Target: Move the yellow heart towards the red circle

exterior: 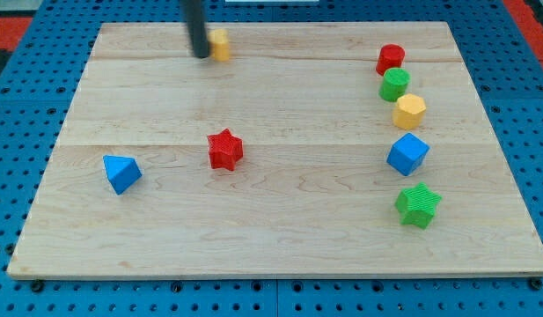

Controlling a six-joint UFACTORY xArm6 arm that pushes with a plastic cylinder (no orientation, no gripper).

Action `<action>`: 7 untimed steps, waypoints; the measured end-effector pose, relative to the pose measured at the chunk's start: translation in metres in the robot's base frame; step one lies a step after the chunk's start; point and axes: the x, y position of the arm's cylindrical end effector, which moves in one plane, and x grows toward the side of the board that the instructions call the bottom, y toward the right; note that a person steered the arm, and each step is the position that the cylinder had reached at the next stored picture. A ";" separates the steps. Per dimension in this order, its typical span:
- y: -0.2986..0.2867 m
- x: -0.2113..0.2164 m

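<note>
The yellow heart (220, 44) lies near the board's top edge, left of centre, partly hidden by my rod. My tip (201, 55) rests on the board right against the heart's left side. The red circle (391, 59) sits far to the view's right, near the top right of the board.
Below the red circle, in a column: a green circle (395, 84), a yellow hexagon (410, 111), a blue cube (407, 154), a green star (418, 205). A red star (224, 149) sits mid-board. A blue triangle (121, 173) lies at the left. The wooden board (280, 238) rests on a blue pegboard.
</note>
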 end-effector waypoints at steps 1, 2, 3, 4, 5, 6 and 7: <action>-0.020 -0.008; 0.022 -0.030; 0.046 -0.041; 0.089 -0.048; 0.107 -0.046; 0.145 -0.043; 0.185 -0.041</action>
